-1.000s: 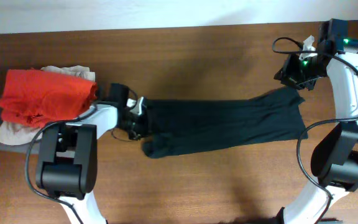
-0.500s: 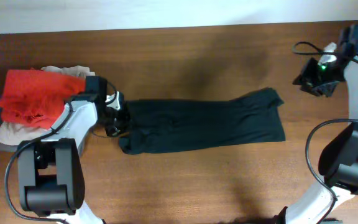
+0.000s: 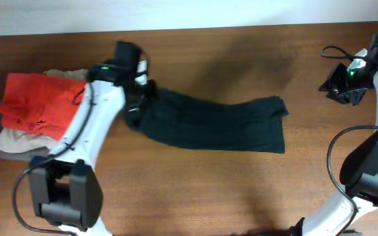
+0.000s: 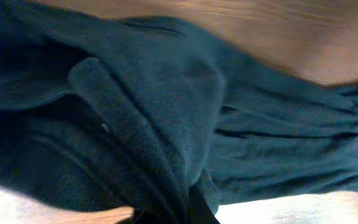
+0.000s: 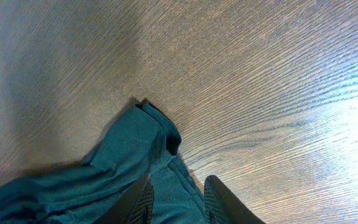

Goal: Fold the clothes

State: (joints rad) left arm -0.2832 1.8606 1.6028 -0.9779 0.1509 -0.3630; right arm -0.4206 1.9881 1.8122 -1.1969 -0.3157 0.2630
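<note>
Left gripper [image 3: 138, 108]: closed tight on a bunched fold at the left end of the clothes [image 3: 222, 124]; the left wrist view is filled with gathered black fabric, and its fingers are barely visible at the bottom edge. From this grip the garment runs away to the robot's right as a long, narrow band lying on the tabletop [image 3: 241, 59]. Its long axis runs left to right, with the far end slightly nearer the robot's base than the held end. The held end appears lifted and puckered, while the remainder lies fairly flat with shallow creases. The right end is squared off and free. Right gripper [image 3: 338, 84]: fingers parted and holding nothing, hovering well apart from that free end, out to the right and further from the base. Its wrist view looks down on a corner of the cloth against bare wood. A red garment [image 3: 41, 98] sits on a folded pile at the far left, apart from the work. Judgement: the left arm is the nearer one and has sole control. Any fold now turns on carrying the held end rightward along the long axis towards the free end, or on the right arm coming in to pin that end.
</note>
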